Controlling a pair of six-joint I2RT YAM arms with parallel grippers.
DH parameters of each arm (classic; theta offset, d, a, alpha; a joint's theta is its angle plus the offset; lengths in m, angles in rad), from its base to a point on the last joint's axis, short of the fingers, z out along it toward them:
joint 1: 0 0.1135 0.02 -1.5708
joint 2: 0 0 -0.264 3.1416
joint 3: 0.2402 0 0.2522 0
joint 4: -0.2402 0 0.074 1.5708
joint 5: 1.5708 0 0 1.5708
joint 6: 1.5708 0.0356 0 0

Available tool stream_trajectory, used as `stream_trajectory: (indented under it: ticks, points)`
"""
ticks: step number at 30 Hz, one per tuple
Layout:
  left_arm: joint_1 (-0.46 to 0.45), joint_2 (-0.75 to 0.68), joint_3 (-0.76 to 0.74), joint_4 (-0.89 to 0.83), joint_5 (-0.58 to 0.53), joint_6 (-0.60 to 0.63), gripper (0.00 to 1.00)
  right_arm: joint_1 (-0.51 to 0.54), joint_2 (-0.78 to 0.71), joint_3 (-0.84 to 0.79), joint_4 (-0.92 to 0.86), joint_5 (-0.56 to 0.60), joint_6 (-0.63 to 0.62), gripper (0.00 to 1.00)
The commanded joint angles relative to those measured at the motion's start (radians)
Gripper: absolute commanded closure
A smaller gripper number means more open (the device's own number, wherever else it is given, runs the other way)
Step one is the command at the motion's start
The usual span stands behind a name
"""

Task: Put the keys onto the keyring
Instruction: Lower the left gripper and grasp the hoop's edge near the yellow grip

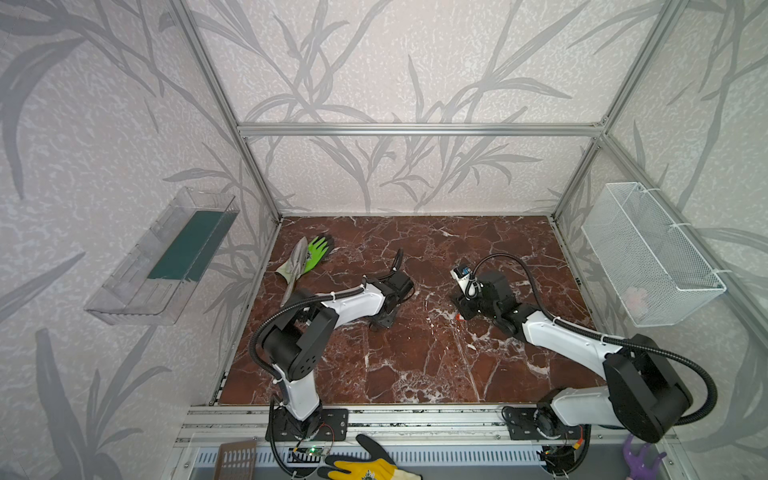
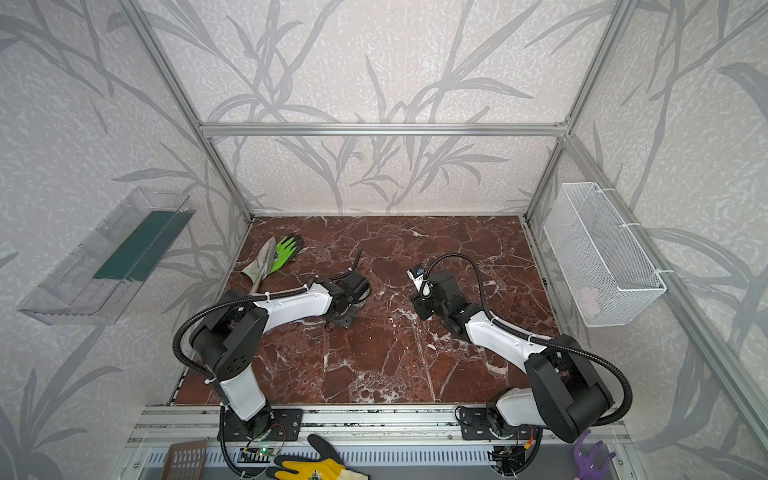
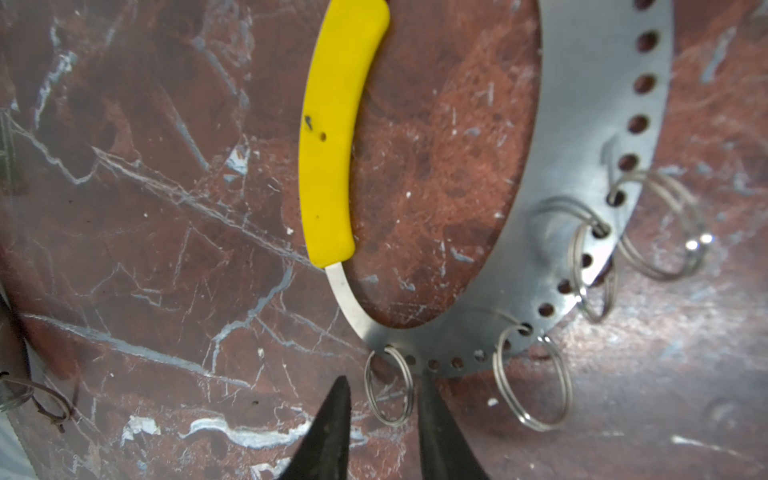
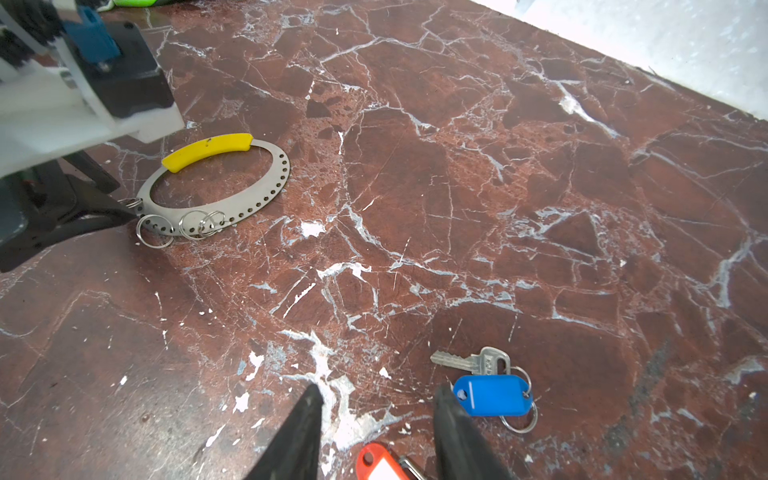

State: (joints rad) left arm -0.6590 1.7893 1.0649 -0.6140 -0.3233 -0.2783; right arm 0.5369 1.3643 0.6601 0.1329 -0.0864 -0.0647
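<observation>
The keyring [image 3: 582,174] lies flat on the marble: a steel hoop with a row of holes, a yellow arc [image 3: 336,137] and several small split rings. My left gripper [image 3: 383,376] is open at the hoop's edge. One split ring [image 3: 388,384] lies between its fingers, and one fingertip [image 3: 426,386] touches the band. The right wrist view shows the same keyring [image 4: 232,203]. My right gripper [image 4: 379,391] stands open low over the keys. The red-orange tag [image 4: 376,461] lies between its jaws. The blue tag [image 4: 494,395] with its silvery key [image 4: 465,360] sits just outside one finger [image 4: 453,419]. In both top views the grippers [image 1: 380,324] [image 1: 461,309] hide these things.
A green glove [image 1: 319,248] and a trowel [image 1: 293,266] lie at the back left of the table. A clear bin [image 1: 166,257] hangs on the left wall, a white mesh basket [image 1: 652,253] on the right wall. A yellow glove [image 1: 365,463] lies in front of the rail.
</observation>
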Motion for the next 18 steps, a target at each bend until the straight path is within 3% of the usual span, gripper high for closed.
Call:
stream_trajectory:
  ticks: [1, 5, 18]
  points:
    - [-0.005, 0.012, 0.025, -0.038, -0.044, -0.032, 0.76, 0.003, -0.009, 0.032, -0.013, 0.009, -0.013, 0.57]
    - [-0.003, 0.022, 0.027, -0.045, -0.063, -0.032, 0.84, 0.002, -0.008, 0.032, -0.015, 0.011, -0.012, 0.57]
    - [-0.002, 0.030, 0.033, -0.049, -0.074, -0.021, 0.89, 0.003, -0.009, 0.026, -0.001, 0.017, 0.006, 0.59]
